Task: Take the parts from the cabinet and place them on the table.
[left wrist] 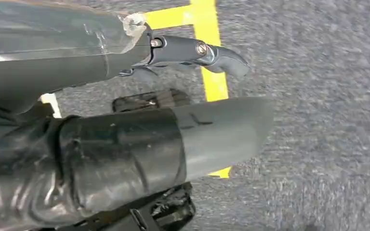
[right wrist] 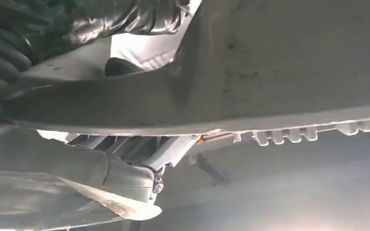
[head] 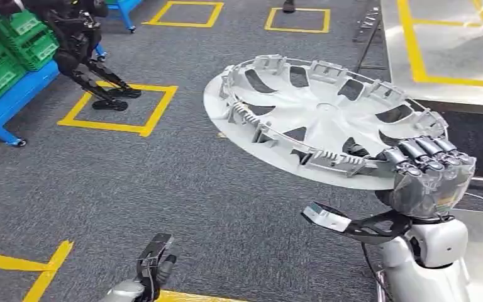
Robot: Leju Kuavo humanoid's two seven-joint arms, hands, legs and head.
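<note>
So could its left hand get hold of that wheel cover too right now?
Probably not as it stands: the left hand hangs low over the carpet, well apart from the wheel cover, which the right hand holds up at its rim.

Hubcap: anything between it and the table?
Nothing visible. The right hand holds the hubcap by its rim over grey carpet; the table lies just beyond, its near edge bare.

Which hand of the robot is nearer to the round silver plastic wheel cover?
Right. The right hand grips the rim of the round silver plastic wheel cover; the left hand hangs low over the carpet, apart from it.
</note>
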